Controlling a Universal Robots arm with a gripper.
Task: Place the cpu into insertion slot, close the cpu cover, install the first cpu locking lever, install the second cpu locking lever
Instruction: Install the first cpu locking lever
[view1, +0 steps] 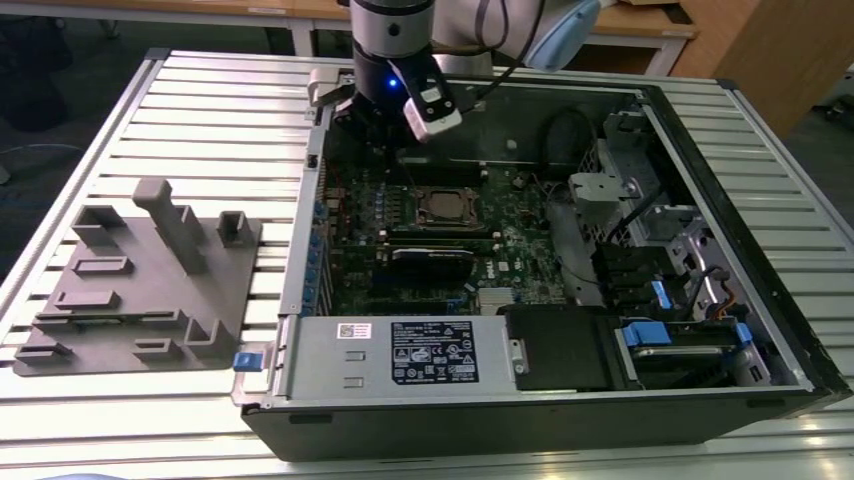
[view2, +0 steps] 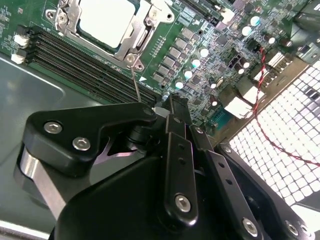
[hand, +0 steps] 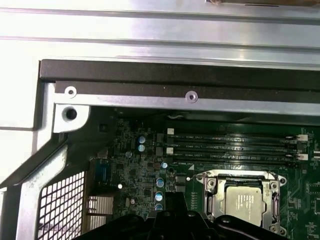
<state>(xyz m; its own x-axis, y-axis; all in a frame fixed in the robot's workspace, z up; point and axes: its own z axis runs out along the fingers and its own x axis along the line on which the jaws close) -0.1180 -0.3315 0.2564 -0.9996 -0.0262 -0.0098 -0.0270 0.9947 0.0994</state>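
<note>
cpu (hand: 243, 202) sits flat in the insertion slot (view1: 419, 208), silver top up, on the motherboard (view1: 527, 255) inside the open computer case (view1: 534, 430). cpu cover (hand: 239, 176) looks down over it, framing the lid. Gripper (view2: 170, 104) hangs low just beside the socket, by the memory slots (view2: 75, 62). It looks closed on itself, nothing held. A thin locking lever (view2: 135, 82) runs from the socket corner toward the gripper tip (touching or not, can't tell). Judgement: the chip is light, stiff and fragile, to be held by its edges only. The lever is springy steel wire, thin and slippery, best taken or pushed near its free end. Grey fixture tray (view1: 134, 280) sits well apart, on the exterior view's left.
</note>
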